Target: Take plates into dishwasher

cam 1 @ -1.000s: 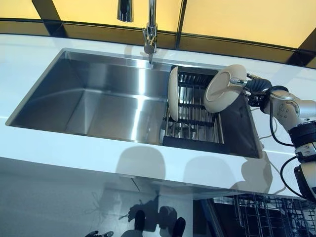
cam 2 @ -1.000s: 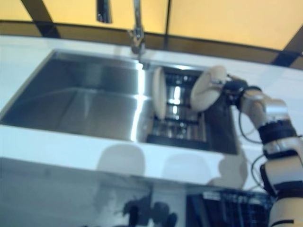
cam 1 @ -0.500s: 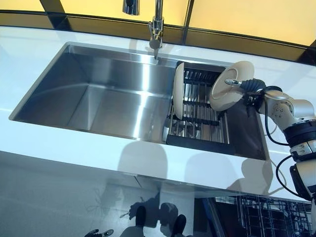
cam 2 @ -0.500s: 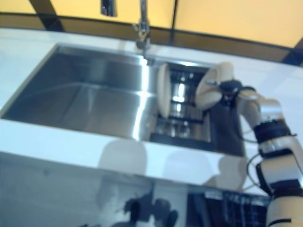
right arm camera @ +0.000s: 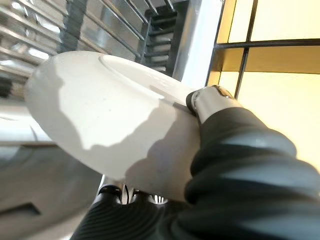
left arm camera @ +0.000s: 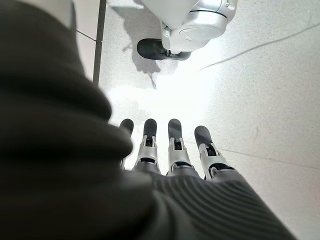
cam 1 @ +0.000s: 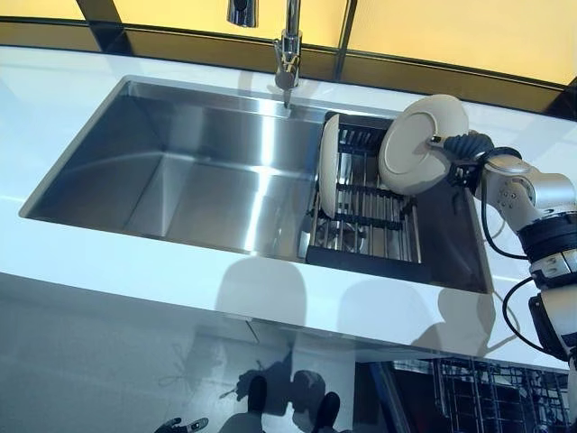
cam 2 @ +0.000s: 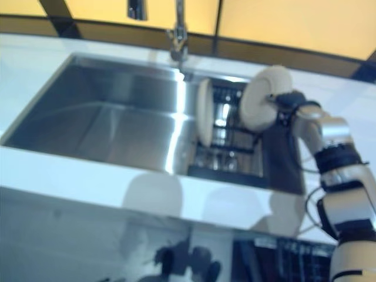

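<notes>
While the left hand (left arm camera: 170,150) hangs low over the floor (left arm camera: 260,90), fingers straight and relaxed, holding nothing, all the work is on the right side.

Nearest, at 5 o'clock below the bench (cam 1: 135,262) edge, the dishwasher rack (cam 1: 487,397) shows as dark wire tines.

Past the white bench, the steel sink (cam 1: 198,171) fills the middle of the view; its big left basin holds nothing visible.

At 2 o'clock in the sink sits a black drying rack (cam 1: 370,221). One plate (cam 1: 328,176) stands upright on edge in the rack's left slots.

Right hand (cam 1: 460,149) pinches a second plate (cam 1: 416,144) by its rim: thumb on the plate's face, fingers curled behind it. That plate is lifted clear of the rack slots, tilted, its face turned toward the sink's left, above the rack's right end. The two plates are apart, not touching.

Farthest, at 12 o'clock, the tap (cam 1: 288,54) stands at the sink's back edge, in front of the yellow wall panels (cam 1: 451,32).
</notes>
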`<state>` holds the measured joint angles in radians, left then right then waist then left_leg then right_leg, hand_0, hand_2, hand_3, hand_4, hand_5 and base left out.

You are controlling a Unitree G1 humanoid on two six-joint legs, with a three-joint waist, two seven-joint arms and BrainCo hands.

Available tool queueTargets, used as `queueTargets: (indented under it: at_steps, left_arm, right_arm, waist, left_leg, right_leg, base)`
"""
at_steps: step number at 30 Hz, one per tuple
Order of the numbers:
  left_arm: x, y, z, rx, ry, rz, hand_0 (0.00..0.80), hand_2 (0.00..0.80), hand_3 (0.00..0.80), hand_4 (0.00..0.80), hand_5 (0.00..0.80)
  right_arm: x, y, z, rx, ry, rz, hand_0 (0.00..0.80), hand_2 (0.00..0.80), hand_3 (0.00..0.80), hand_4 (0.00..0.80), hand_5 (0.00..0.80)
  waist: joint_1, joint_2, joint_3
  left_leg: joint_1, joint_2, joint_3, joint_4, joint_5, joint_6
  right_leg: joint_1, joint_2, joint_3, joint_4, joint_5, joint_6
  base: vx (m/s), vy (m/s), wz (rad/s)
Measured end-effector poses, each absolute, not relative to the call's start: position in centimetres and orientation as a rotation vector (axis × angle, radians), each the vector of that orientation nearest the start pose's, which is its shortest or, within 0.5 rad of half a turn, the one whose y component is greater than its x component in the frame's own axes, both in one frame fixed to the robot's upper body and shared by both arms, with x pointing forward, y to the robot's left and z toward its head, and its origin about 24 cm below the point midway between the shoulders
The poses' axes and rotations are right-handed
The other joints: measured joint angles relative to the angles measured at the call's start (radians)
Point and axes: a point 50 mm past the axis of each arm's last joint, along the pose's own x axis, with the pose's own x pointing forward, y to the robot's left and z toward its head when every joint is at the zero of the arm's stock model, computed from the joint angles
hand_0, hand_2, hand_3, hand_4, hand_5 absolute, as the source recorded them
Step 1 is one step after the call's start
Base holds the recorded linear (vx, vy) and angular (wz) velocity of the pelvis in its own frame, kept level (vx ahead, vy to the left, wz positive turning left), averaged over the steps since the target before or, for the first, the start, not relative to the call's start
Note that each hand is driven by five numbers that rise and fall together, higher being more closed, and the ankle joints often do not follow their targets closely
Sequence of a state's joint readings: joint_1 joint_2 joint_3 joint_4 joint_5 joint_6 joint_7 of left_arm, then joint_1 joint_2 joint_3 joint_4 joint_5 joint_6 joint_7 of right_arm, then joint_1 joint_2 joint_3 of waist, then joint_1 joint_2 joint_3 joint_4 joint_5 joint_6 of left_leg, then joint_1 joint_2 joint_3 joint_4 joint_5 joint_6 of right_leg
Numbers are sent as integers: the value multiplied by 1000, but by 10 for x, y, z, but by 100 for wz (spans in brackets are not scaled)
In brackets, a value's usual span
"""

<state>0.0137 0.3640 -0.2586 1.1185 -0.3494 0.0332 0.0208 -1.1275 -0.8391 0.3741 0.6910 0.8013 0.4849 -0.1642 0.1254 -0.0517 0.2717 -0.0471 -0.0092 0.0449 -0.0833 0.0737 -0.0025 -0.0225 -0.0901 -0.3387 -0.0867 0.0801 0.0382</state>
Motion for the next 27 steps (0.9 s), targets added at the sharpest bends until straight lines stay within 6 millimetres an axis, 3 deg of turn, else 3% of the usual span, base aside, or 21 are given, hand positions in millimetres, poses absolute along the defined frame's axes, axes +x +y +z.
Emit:
queueTargets:
  at_steps: [8,15,20,27]
  left_arm:
    - [101,265,-147,170,1168,193,0,0,0,0,0]
    - [101,266,-147,179,1169,190,0,0,0,0,0]
    - [97,267,-147,189,1182,190,0,0,0,0,0]
    - [92,271,-148,206,1205,192,0,0,0,0,0]
  right_arm:
    - [383,-279,282,-170,23,-276,800,800,800,800,800]
    - [378,-285,298,-251,-27,-311,800,800,800,800,800]
    - [370,-292,312,-421,-51,-308,800,800,800,800,800]
    - [359,-292,328,-532,-103,-273,800,800,800,800,800]
  waist:
    - [-2,-4,0]
    - [-14,-36,-12]
    - [-30,-81,-59]
    - [-85,-86,-151]
  left_leg:
    - [24,0,4,-1,-1,0]
    - [63,2,18,-2,-3,-1]
    - [95,6,65,-2,-15,-3]
    - [126,13,120,-3,-33,-2]
  right_leg:
    - [24,0,2,0,0,1]
    - [54,2,18,0,1,0]
    - [64,7,62,0,4,-2]
    - [69,12,116,0,10,0]
  base:
    - [-2,1,0]
    - [-1,23,-6]
    - [23,25,-24]
    - [-32,2,-25]
